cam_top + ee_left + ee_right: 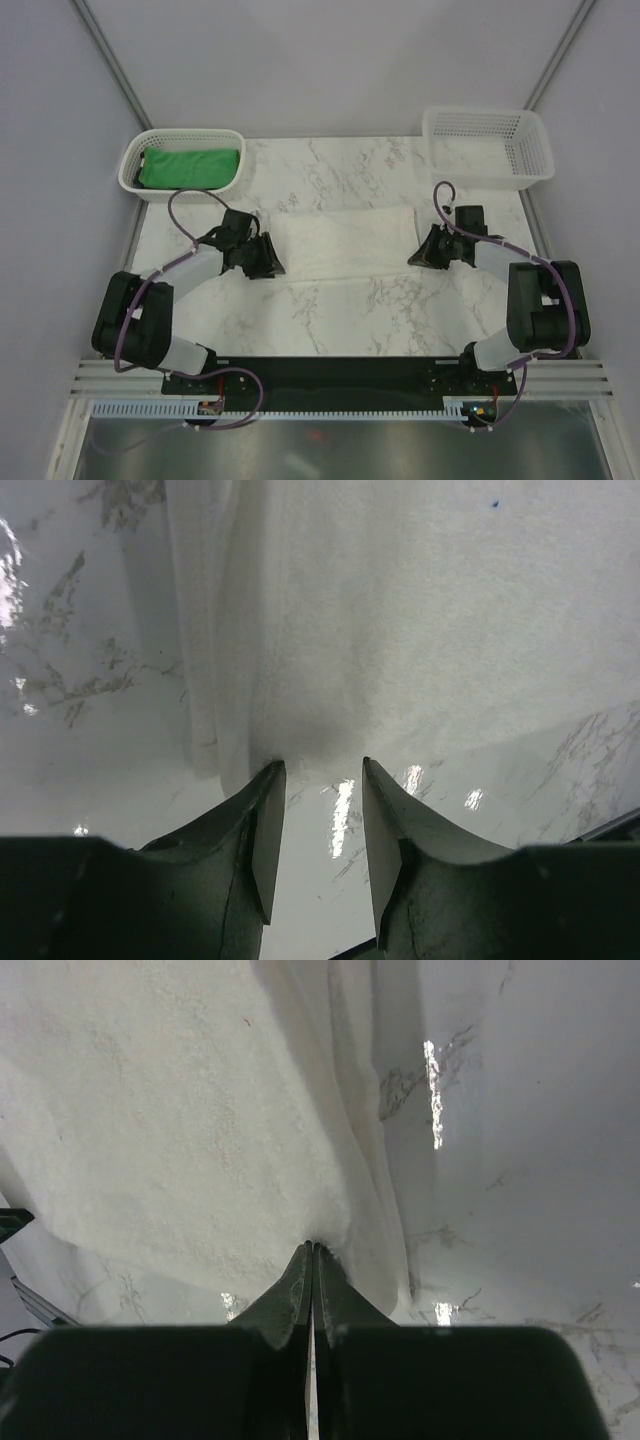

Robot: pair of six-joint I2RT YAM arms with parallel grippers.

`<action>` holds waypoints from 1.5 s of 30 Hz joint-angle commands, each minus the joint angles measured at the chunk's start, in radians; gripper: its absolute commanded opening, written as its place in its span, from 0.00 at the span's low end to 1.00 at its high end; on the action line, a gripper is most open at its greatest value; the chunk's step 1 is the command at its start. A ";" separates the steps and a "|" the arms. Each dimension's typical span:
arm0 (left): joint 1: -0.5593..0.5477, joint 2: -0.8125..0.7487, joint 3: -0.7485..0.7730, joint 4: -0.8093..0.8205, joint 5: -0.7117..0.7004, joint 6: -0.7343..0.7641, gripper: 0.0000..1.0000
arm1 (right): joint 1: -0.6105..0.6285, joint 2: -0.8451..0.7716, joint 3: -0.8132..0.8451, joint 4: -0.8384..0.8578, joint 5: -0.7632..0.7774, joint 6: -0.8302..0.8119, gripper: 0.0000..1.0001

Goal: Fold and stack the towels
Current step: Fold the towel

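The white towel (340, 245) lies spread flat across the middle of the marble table. My left gripper (268, 262) is open at the towel's near-left corner. In the left wrist view my left gripper (320, 770) has its jaws apart, with the towel (400, 610) edge just beyond the tips. My right gripper (422, 255) is at the towel's near-right edge. In the right wrist view my right gripper (312, 1248) is shut, with its tips at the towel (180, 1110) hem. The green towel (190, 165) lies folded in the left basket. The navy towel is out of view.
A white mesh basket (130, 170) stands at the back left and holds the green towel. A second white mesh basket (480, 125) stands at the back right. Grey walls close in the table on both sides.
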 commanded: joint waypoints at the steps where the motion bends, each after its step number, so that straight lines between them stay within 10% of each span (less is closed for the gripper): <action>1: 0.011 -0.074 0.129 -0.094 -0.076 -0.017 0.45 | -0.007 -0.081 0.049 -0.006 0.036 0.010 0.02; 9: 0.015 0.022 0.365 -0.023 -0.019 0.037 0.47 | -0.008 -0.107 0.115 0.203 -0.024 0.137 0.03; 27: 0.117 0.486 0.479 0.007 -0.165 0.033 0.45 | -0.051 0.417 0.315 0.383 0.062 0.125 0.02; 39: 0.121 0.273 0.545 -0.077 0.004 0.114 0.51 | -0.054 0.258 0.379 0.230 0.040 0.090 0.09; 45: 0.126 0.147 0.504 -0.170 0.018 0.154 0.70 | -0.036 0.106 0.404 0.076 -0.050 0.045 0.24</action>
